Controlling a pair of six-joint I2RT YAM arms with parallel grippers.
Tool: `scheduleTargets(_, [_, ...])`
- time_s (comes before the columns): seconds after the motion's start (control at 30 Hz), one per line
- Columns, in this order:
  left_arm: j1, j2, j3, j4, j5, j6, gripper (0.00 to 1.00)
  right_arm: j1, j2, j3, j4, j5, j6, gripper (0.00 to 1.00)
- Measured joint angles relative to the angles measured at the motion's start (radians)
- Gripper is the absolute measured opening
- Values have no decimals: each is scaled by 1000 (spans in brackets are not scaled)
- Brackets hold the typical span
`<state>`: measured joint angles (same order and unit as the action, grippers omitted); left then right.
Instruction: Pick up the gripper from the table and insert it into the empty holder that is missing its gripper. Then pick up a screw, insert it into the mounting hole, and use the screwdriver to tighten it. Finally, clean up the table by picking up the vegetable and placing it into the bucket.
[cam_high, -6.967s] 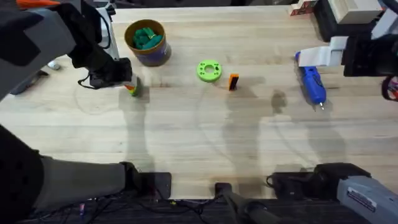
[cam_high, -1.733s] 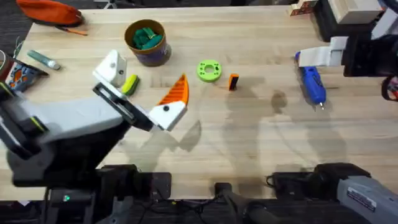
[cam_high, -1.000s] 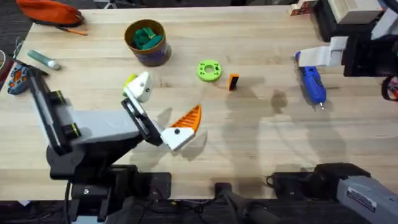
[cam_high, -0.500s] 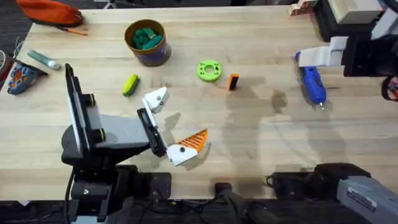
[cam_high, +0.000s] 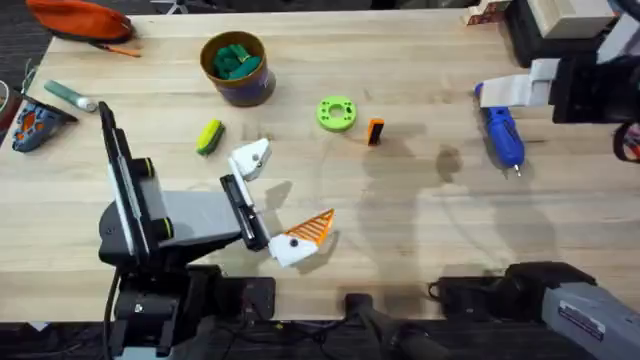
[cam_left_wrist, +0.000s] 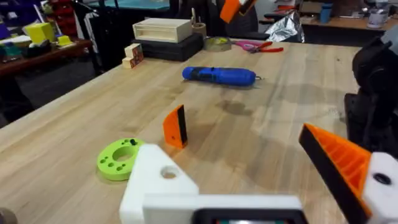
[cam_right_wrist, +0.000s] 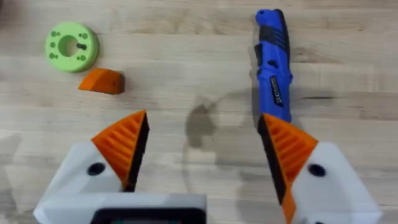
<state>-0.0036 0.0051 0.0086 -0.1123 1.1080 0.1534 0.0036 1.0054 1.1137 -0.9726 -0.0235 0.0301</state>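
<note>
The left gripper has pulled back from the bucket, leaving the vegetable just below it – cleanup undone – and its open, empty jaws, one holder bare, face the orange gripper beside the green disc.

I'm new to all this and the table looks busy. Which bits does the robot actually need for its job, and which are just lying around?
Needed:
orange gripper piece
empty white holder
blue screwdriver
yellow vegetable
bucket

Lying about:
green disc
marker pen
orange pouch
</note>
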Motion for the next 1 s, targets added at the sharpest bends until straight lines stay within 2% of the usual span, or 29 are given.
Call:
scheduleTargets(0.47, [0, 0, 0, -12, 71, -3, 985, 0, 0, 0, 0, 0, 0, 994])
scheduleTargets(0.77, [0, 0, 0, -6, 41, -54, 985, 0, 0, 0, 0, 0, 0, 993])
scheduleTargets(1.0, [0, 0, 0, -3, 21, -65, 985, 0, 0, 0, 0, 0, 0, 993])
